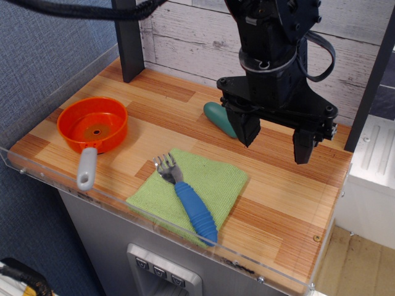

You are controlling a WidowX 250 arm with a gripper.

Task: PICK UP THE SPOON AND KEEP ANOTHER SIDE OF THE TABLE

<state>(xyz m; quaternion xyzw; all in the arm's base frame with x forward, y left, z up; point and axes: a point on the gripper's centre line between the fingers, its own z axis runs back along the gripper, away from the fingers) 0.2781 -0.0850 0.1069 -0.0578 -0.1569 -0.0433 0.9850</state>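
Broadly, the counter [278, 203] of wood-pattern planks carries everything, with a clear acrylic rim along its front. Above its right half hangs the black claw [276, 143], fingers apart and gripping nothing, clear of the surface. An orange pan [92, 124] with a grey handle sits at the left. A green cloth [216, 182] lies near the front edge, and the fork [187, 198] rests on it, blue handle toward the rim. A teal oblong object [219, 118] lies behind, partly hidden by the claw.
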